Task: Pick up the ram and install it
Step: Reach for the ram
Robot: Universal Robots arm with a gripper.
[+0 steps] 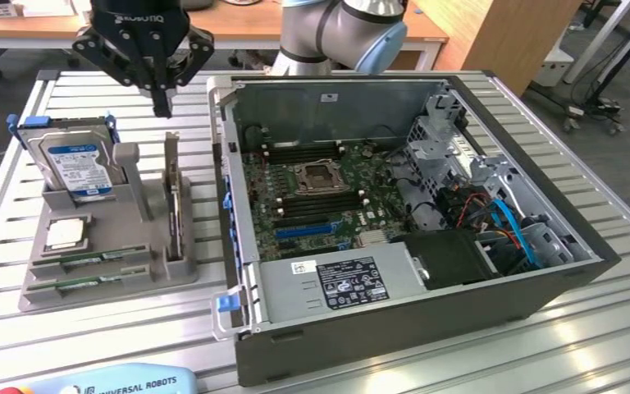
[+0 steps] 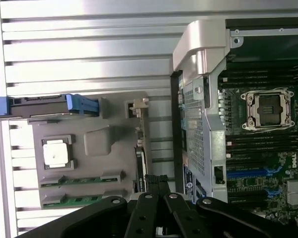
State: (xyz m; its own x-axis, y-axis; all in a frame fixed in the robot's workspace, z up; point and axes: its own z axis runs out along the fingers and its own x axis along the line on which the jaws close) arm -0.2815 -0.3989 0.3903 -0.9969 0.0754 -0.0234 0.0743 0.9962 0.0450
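At the exterior view's left, a grey holder tray [image 1: 178,267] keeps parts ready for pickup. A hard drive [image 1: 75,164] stands upright at its far end, a processor chip [image 1: 66,234] lies flat mid-tray, and the ram [image 1: 98,260] lies in a near slot with a second stick beside it. Above the tray's far end hangs the gripper [image 1: 162,105], fingers pressed together and empty. To the right, the open computer case [image 1: 403,316] exposes its motherboard [image 1: 315,193] for installing.

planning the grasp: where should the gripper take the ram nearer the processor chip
Pinch the ram at mid-length across its thin faces, coming straight down: it seems to stand on edge in the gray holder, top edge exposed, ends boxed in.
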